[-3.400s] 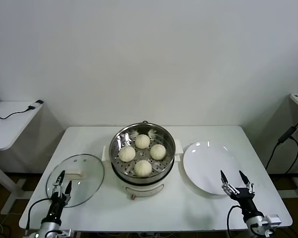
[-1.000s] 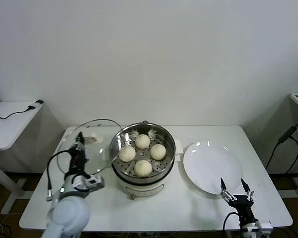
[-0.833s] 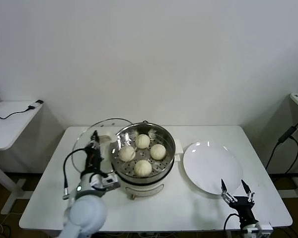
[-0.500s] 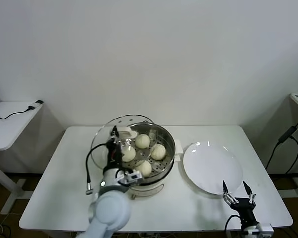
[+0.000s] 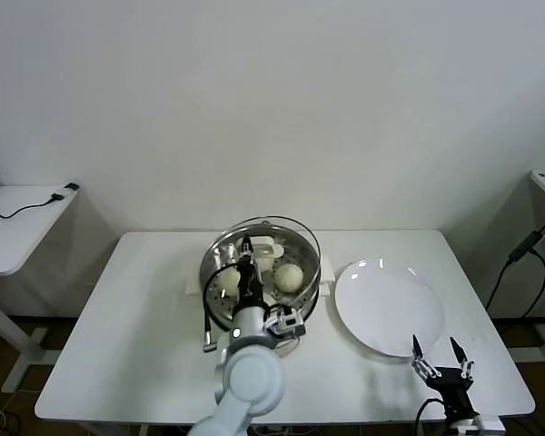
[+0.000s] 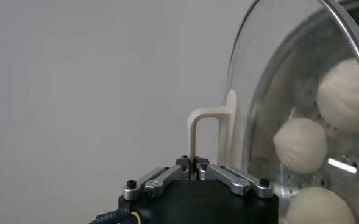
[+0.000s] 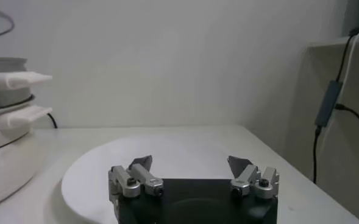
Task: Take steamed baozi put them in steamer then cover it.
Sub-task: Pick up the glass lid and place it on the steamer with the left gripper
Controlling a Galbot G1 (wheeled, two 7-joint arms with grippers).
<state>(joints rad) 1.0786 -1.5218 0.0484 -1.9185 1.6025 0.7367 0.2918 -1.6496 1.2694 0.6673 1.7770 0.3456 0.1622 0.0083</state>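
White table (image 5: 145,318): the cover (image 5: 263,250) hangs tilted over the steamer (image 5: 304,291), its handle (image 6: 203,140) pinched by the left gripper (image 6: 194,173); baozi (image 5: 289,276) sit inside. Right gripper (image 7: 191,170), fingers spread, waits beside the plate (image 5: 386,304).

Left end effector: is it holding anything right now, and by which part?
Yes. The left end effector is shut on the cover, gripping its cream-white handle, with the lid above the steamer. The right end effector is open and holds nothing.
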